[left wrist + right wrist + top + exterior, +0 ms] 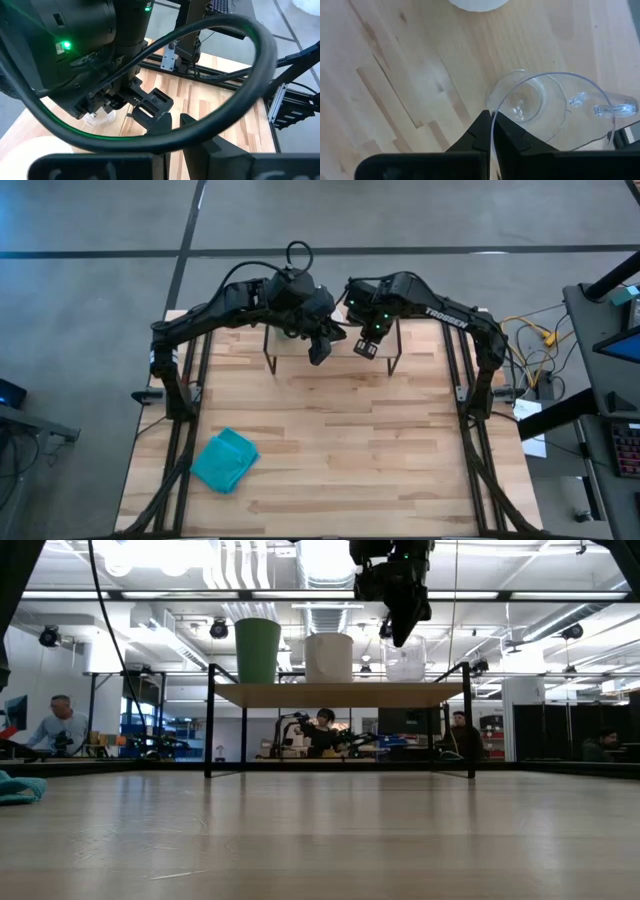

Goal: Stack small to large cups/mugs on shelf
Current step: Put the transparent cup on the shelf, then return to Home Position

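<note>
Standing in a row on the low light-wood shelf with thin black legs are a tall green plastic cup, a white ceramic mug in the middle and a clear handled glass at the far end. The right gripper hangs directly over the clear glass, its two dark fingers pressed together; whether anything is between them is unclear. The left gripper hovers above the shelf's middle near the white mug; whether its jaws are parted cannot be told. A folded teal cloth lies on the big butcher-block table, well apart from the shelf.
</note>
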